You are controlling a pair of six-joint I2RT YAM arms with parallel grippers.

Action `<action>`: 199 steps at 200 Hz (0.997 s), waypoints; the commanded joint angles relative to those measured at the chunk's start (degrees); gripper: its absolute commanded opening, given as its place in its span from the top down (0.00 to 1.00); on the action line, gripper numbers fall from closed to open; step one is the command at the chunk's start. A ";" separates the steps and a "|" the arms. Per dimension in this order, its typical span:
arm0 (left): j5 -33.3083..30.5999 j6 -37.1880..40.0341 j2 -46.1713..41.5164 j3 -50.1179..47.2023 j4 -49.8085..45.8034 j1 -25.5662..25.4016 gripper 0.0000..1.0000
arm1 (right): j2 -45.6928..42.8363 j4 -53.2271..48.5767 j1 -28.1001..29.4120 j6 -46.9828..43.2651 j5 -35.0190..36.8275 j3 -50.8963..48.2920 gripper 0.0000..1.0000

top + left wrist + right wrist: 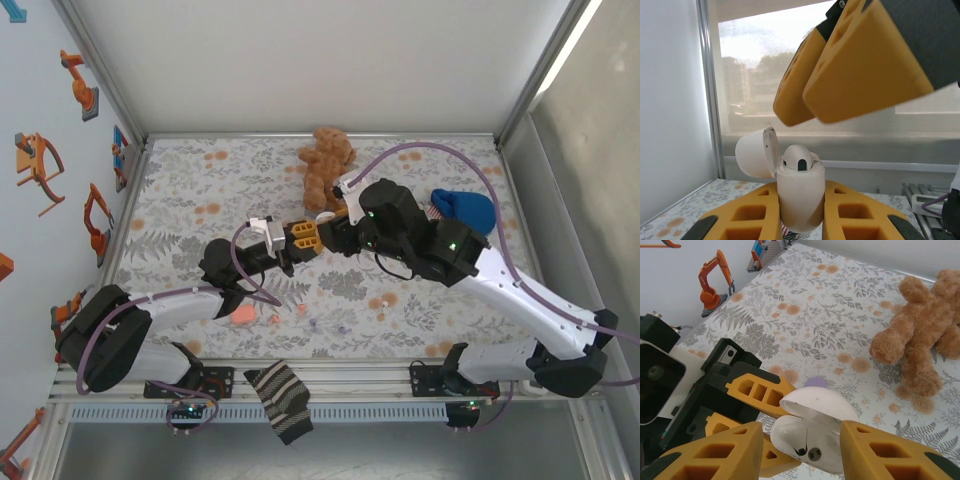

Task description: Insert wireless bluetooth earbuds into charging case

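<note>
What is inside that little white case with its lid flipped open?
One white earbud sits in the open charging case, its rounded top with a dark spot poking above the rim. Its lower part and the rest of the inside are hidden by the case wall.

Left gripper [297, 236] & right gripper [316, 240] meet tip to tip just below the teddy bear [325, 165], blue obj. [465, 208] to its right, salmon-pink lump [243, 315], tiny pink bits [273, 319] & striped sock [280, 400] well below it.
</note>
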 commanded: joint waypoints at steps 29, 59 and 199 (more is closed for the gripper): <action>-1.20 0.18 -2.49 -2.66 2.52 -0.22 0.94 | -3.41 -2.27 0.24 1.18 4.71 3.59 0.47; -2.17 1.15 -4.89 -4.43 2.30 -0.24 0.94 | -3.59 -5.59 0.05 1.26 7.61 3.63 0.44; -4.72 9.30 -25.14 -6.79 -21.48 -0.21 0.95 | -4.09 -16.61 -14.55 8.63 -1.40 -8.51 0.34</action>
